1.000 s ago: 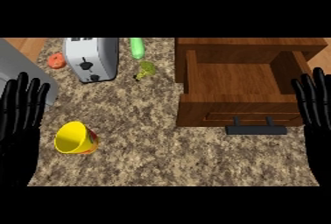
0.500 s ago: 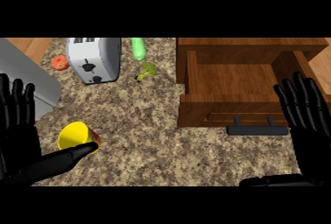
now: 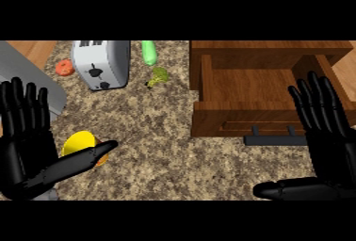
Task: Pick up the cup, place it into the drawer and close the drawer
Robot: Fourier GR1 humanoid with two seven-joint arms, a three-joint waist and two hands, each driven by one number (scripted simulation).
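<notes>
Speckled brown granite worktop runs under my 2 hands, with the open wooden drawer (image 3: 259, 89) at its right edge. The cup (image 3: 78, 141) sits near the left edge, toward the near corner. It is bright yellow and smooth, with an orange tint low down. I judge it light, rigid and a bit slippery (plastic, probably), so I would wrap round its wall, thumb opposite fingers. My left hand (image 3: 28, 155) is spread flat, its thumb crossing in front of the cup and grasping nothing. My right hand (image 3: 330, 136) is likewise spread, near the drawer's front.
</notes>
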